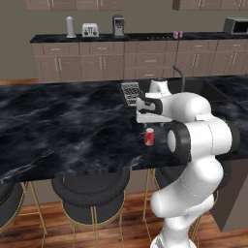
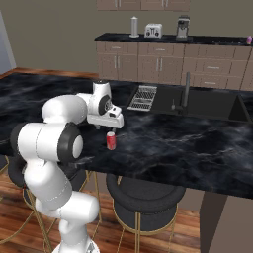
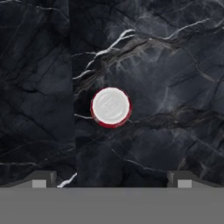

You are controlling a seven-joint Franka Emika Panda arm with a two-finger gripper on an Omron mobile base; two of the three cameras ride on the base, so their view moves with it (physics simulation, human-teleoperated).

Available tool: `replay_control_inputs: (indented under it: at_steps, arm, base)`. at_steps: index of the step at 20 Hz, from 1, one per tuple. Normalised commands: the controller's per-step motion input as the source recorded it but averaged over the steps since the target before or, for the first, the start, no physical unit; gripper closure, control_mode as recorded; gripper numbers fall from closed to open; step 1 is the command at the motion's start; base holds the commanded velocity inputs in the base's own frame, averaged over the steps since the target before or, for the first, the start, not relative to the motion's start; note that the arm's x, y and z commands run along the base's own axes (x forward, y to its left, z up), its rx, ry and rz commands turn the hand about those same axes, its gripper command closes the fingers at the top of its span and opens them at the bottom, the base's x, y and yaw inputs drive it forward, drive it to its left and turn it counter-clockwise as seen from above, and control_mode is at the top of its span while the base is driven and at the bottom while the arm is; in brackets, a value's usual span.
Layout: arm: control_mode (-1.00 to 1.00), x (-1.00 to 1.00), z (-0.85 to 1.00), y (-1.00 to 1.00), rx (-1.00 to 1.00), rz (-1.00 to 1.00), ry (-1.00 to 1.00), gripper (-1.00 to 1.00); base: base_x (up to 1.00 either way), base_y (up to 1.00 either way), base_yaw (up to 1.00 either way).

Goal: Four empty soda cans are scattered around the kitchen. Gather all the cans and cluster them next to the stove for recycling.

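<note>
A red soda can stands upright on the black marble island counter, near its front edge above the round black bar stools. From above its silver top is a closed disc with a thin red rim showing around it, so what is inside cannot be told. The gripper hangs above the counter just to one side of the can and apart from it, its two dark finger tips spread wide to either side with nothing between them. In the base views the white hand sits higher than the can, which stands free on the marble close by. Farther along the island a sunken black sink with a dark curved faucet looks bare inside, and a ribbed drying rack lies flat just beside its rim. On the far counter against the wall, two small purple cans stand close together beside the black stove. Along that same counter stand a tall white canister, a silver toaster and a coffee machine, with a grey microwave at the other end.
</note>
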Motion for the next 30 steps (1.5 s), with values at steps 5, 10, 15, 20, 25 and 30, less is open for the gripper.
replay_control_inputs:
  at_steps: [5,10,15,20,25,30]
  arm:
    - [-1.0,0.19,-0.12,0.0,0.0,0.0,0.0,-1.0]
    - [-1.0,0.18,-0.13,0.0,0.0,0.0,0.0,-1.0]
    - [-1.0,0.17,-0.14,0.0,0.0,0.0,0.0,-1.0]
    - [-1.0,0.17,-0.14,0.0,0.0,0.0,0.0,-1.0]
    - [-1.0,0.1,-0.13,0.0,0.0,0.0,0.0,-1.0]
    - [-1.0,0.0,-0.12,-0.01,0.0,0.0,0.0,-1.0]
  base:
    - [0.0,0.0,0.0]
    - [0.0,0.0,0.0]
    - [0.0,0.0,0.0]
    - [0.0,0.0,0.0]
    - [0.0,0.0,0.0]
    - [0.0,0.0,0.0]
